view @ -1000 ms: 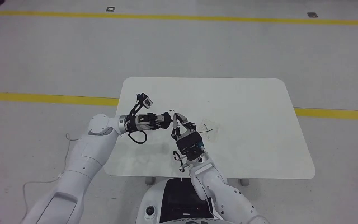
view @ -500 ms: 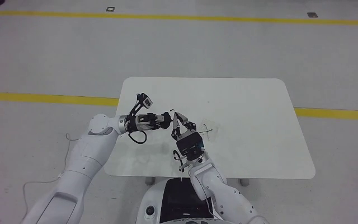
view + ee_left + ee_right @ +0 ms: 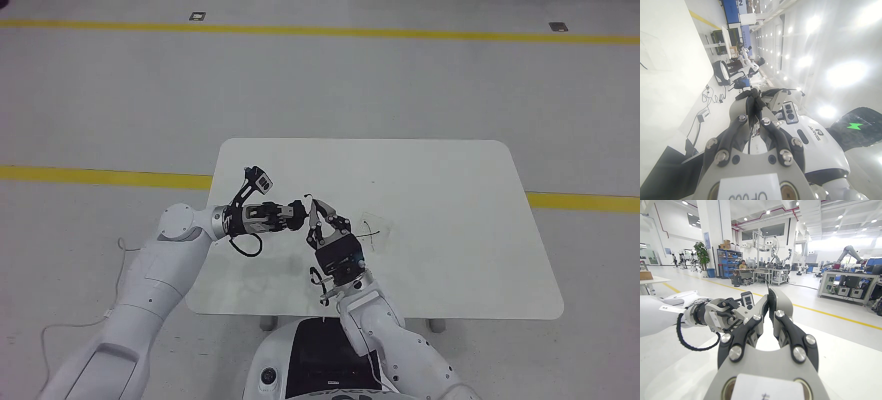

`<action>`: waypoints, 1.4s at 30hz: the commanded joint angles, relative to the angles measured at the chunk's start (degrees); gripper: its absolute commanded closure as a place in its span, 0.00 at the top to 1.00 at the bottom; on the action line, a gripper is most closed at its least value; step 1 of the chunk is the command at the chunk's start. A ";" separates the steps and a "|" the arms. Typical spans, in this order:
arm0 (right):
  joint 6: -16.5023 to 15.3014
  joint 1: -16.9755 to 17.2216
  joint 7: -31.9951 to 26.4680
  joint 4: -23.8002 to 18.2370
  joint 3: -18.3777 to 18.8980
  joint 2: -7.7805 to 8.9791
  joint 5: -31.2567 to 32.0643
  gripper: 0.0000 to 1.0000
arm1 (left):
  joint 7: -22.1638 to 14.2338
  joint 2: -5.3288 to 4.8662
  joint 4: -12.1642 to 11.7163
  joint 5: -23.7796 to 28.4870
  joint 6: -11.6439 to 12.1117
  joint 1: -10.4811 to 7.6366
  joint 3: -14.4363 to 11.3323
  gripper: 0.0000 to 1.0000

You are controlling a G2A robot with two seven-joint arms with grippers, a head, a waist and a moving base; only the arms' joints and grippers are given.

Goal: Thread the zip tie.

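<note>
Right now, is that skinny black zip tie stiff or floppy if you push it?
Probably springy rather than floppy: the thin black plastic zip tie sticks out unsupported past the shut right pincer. It looks very light, being so thin, and would likely bend if pushed sideways.

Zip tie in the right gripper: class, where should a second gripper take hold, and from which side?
Grip the zip tie on its free tail beyond the right gripper's fingertips, probably from the side: only that thin stretch stands clear.

Bright even overhead light, ceiling lamps (image 3: pixel 840 75) flaring, wrist views bowed at edges
</note>
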State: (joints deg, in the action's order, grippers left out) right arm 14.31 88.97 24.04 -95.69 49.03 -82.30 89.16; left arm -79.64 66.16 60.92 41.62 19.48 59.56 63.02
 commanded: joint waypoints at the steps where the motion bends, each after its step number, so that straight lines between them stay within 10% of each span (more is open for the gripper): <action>1: -0.04 0.02 0.07 0.01 0.05 -0.04 0.02 0.00 | 0.00 0.00 0.00 0.00 0.00 0.00 0.00 0.00; 42: -1.06 0.29 -2.02 0.79 0.37 -0.36 0.79 0.00 | 0.00 0.00 0.00 0.00 0.00 0.00 0.00 0.00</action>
State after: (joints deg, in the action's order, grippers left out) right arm 13.25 89.26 22.08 -94.93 49.39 -82.65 89.92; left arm -79.64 66.16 60.92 41.62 19.48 59.56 63.02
